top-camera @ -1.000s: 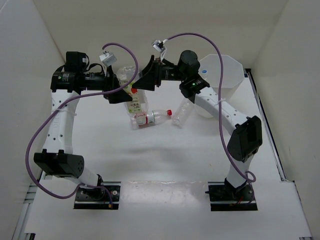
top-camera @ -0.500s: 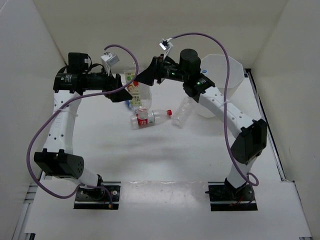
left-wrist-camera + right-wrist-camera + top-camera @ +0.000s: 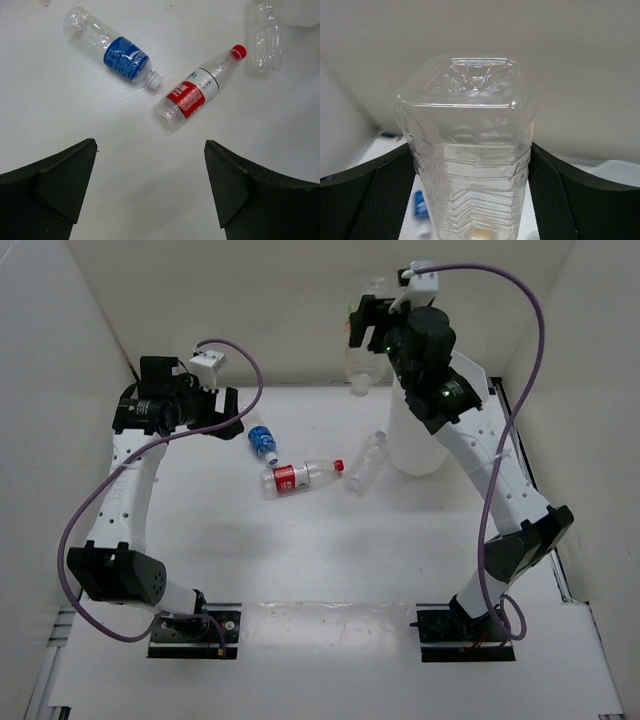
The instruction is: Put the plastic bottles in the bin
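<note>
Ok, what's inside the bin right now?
Can't tell. The right arm covers the bin opening from above; only its white lower wall shows. The right gripper holds a clear bottle with a yellow-green label, not released yet.

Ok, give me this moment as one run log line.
right gripper: shut on yellow-green-label bottle, raised | left gripper: open | table: blue-label bottle, red-label bottle, clear bottle

The white table is lit brightly and evenly from above, and only faint, soft-edged shadows are cast on it. In the right wrist view the clear bottle is rendered sharp, while everything behind it is blurred and washed out.
</note>
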You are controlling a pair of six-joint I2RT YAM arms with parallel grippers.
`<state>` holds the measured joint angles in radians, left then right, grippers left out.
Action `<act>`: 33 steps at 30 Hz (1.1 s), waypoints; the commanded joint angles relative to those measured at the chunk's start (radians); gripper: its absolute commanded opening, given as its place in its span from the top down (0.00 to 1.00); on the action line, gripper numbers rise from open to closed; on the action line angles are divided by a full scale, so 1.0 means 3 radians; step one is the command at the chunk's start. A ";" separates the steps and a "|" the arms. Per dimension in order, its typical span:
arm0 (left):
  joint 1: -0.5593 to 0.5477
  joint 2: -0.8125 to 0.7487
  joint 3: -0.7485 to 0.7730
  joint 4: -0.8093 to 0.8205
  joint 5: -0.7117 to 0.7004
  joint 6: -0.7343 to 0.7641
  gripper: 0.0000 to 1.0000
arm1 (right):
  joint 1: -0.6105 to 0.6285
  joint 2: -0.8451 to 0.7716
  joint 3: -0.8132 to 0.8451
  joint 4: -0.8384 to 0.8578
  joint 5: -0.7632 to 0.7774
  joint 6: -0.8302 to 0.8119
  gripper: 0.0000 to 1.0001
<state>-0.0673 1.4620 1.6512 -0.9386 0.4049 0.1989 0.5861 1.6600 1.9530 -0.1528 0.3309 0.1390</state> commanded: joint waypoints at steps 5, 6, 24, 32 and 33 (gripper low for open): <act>-0.0128 -0.0261 -0.0212 0.0071 -0.0418 0.0022 0.00 | -0.0685 -0.0210 -0.0091 0.0141 0.1127 -0.0470 1.00; -0.0164 -0.0261 -0.0247 0.0071 -0.0490 0.0052 0.00 | -0.0838 -0.0291 -0.0179 0.0141 0.1066 -0.0418 1.00; -0.0731 -0.0256 -0.0575 0.0102 -0.1313 0.0513 0.00 | -0.1115 -0.0338 -0.0916 -0.0472 0.0769 -0.0065 0.01; -0.1410 0.0285 -0.0437 0.0214 -0.1345 0.1105 0.00 | -0.1085 -0.0599 -0.0803 -0.0508 0.0513 -0.0065 0.01; -0.1488 0.0493 -0.0325 0.0245 -0.1345 0.1167 0.00 | -0.1085 -0.0634 -0.0803 -0.0508 0.0477 -0.0065 0.01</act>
<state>-0.4507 1.5192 1.4975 -0.9001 -0.0051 0.4530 0.2535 1.5402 1.6722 -0.3187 0.5083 0.1108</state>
